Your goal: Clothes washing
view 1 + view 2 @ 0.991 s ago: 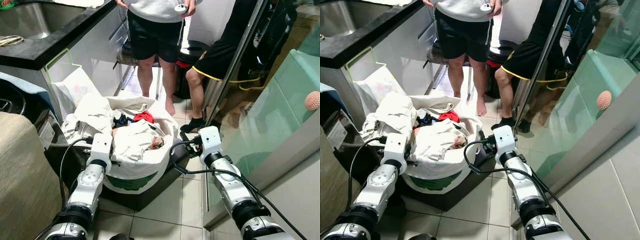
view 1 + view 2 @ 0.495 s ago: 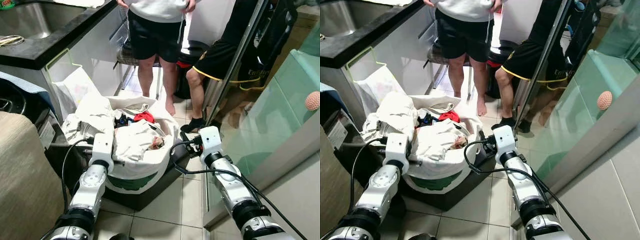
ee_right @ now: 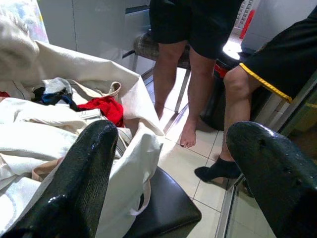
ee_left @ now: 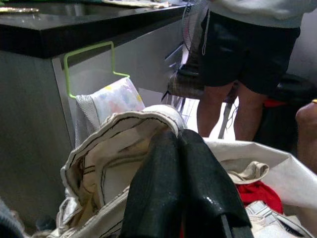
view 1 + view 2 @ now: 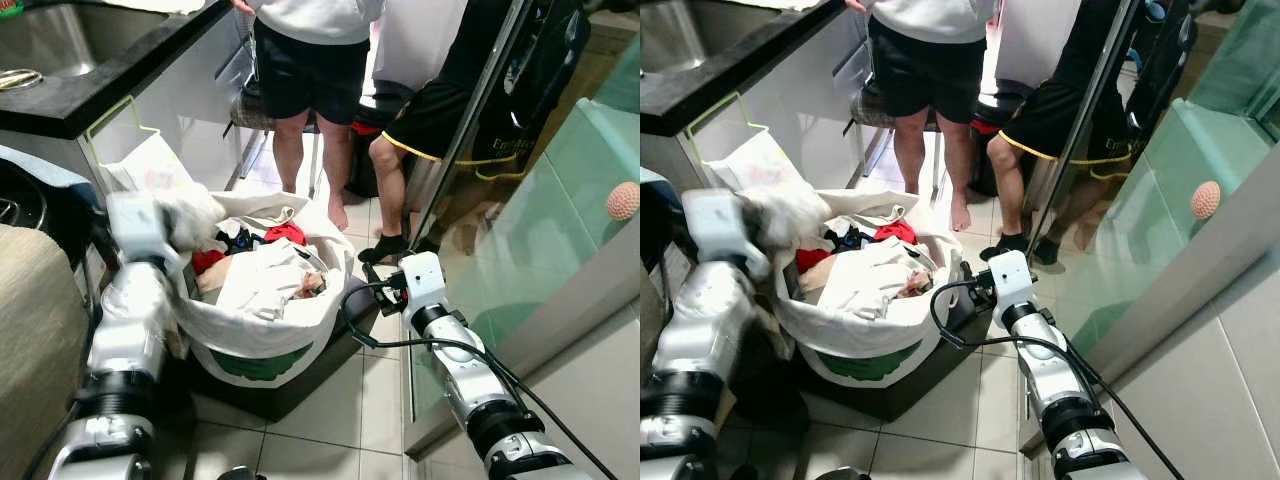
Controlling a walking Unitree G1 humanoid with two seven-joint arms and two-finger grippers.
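My left end effector (image 4: 181, 163) pinches cream cloth at the laundry bag's rim.

The laundry bag (image 5: 262, 338) is a big, soft, rounded white sack with a green patch low on its front, mouth upward, on a dark square stand (image 5: 290, 392) on glossy floor tiles (image 5: 340, 425). Inside lie crumpled cream garments (image 5: 265, 280) and a small red piece (image 5: 288, 233). My left fingers (image 4: 153, 188), smooth black, are pressed together on the cream cloth (image 4: 119, 148), bunched and striped with dark seams. My right end effector (image 3: 173, 168) hangs beside the bag, spread wide and empty.
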